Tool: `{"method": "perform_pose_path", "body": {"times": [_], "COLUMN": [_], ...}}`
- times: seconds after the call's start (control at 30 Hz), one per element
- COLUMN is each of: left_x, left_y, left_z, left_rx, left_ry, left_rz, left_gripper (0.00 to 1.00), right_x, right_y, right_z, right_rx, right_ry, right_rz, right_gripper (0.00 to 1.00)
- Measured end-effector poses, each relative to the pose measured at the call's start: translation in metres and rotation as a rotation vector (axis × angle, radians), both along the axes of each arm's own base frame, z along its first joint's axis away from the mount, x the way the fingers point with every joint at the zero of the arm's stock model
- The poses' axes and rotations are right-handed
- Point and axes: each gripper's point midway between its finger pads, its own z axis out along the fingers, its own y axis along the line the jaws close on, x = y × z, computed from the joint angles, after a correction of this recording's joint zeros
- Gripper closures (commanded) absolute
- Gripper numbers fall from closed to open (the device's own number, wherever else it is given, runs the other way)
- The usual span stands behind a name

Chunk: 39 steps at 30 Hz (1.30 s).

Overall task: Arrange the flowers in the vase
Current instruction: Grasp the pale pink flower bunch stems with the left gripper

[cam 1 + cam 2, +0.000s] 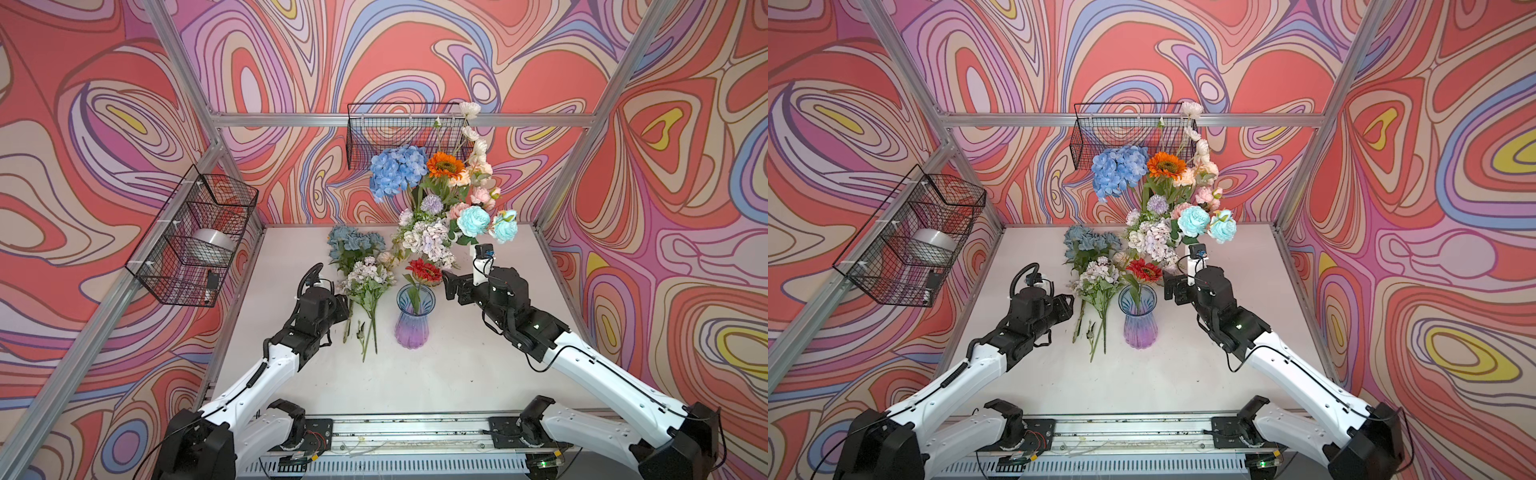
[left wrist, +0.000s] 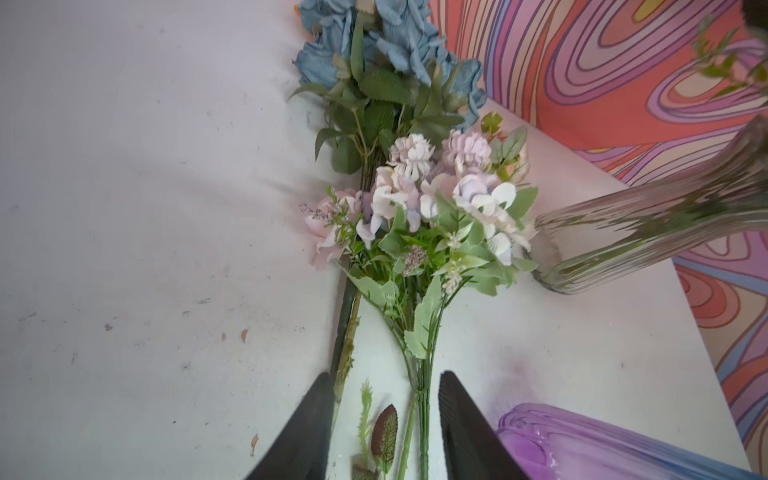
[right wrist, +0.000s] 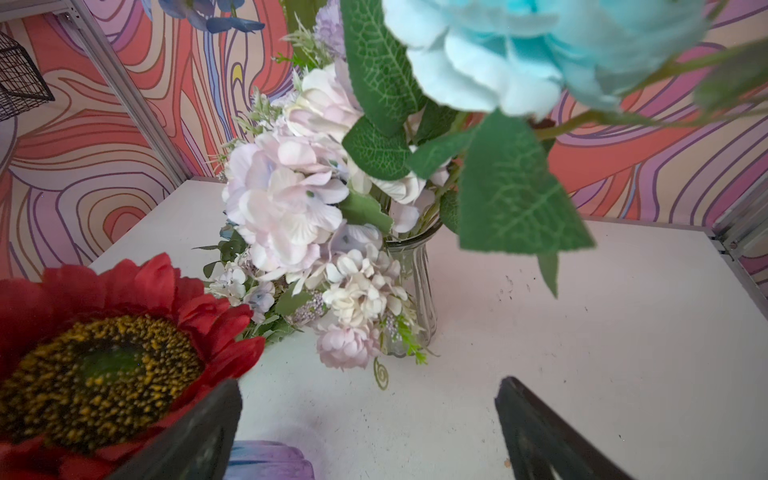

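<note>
Left gripper point(image 2: 386, 378), jaws apart, is above and to the left of stems of the pale bouquet point(image 2: 436, 216); right gripper point(image 3: 369, 381) gapes wide beside the red flower point(image 3: 104, 361), purple vase point(image 3: 270, 461) largely cut off

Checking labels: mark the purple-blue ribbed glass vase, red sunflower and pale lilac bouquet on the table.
Purple-blue ribbed glass vase point(image 1: 411, 330): a top view, body.
Red sunflower point(image 1: 424, 270): a top view, bloom.
Pale lilac bouquet point(image 2: 436, 197): left wrist view, blooms.

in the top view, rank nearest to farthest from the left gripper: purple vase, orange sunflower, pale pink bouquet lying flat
1. Pale pink bouquet, lying centre-left, stems below and to the right of the left gripper.
2. Purple vase, just to the right.
3. Orange sunflower, high at the back.
</note>
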Motion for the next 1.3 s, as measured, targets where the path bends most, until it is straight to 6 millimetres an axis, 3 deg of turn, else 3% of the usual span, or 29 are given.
{"method": "perform_pose_path", "body": {"times": [0.17,0.33,0.7,0.8,1.0,1.3], "left_x": [-0.006,-0.013,0.015,0.02,0.019,0.014], "left_y": [-0.024,-0.07,-0.11,-0.112,-0.097,-0.09], "left_z": [-0.027,-0.047,-0.065,-0.07,-0.086,-0.088], "left_rx": [-0.036,-0.038,0.091,0.135,0.226,0.292], "left_ry": [0.101,0.175,0.212,0.214,0.251,0.25], "left_rz": [-0.083,-0.19,-0.202,-0.194,-0.15,-0.125], "left_gripper": [0.58,0.64,0.7,0.7,0.7,0.7], "right_x": [0.001,0.001,-0.006,-0.007,-0.008,-0.007], "right_y": [-0.004,-0.01,-0.022,-0.024,-0.027,-0.027], "right_z": [0.003,0.008,0.014,0.015,0.017,0.016], "right_rx": [-0.002,0.0,0.011,0.011,0.005,-0.003], "right_ry": [-0.012,-0.028,-0.056,-0.062,-0.069,-0.072], "right_rz": [-0.026,-0.052,-0.087,-0.094,-0.102,-0.108], "right_gripper": [0.02,0.02,0.02,0.01,0.02,0.02]}}
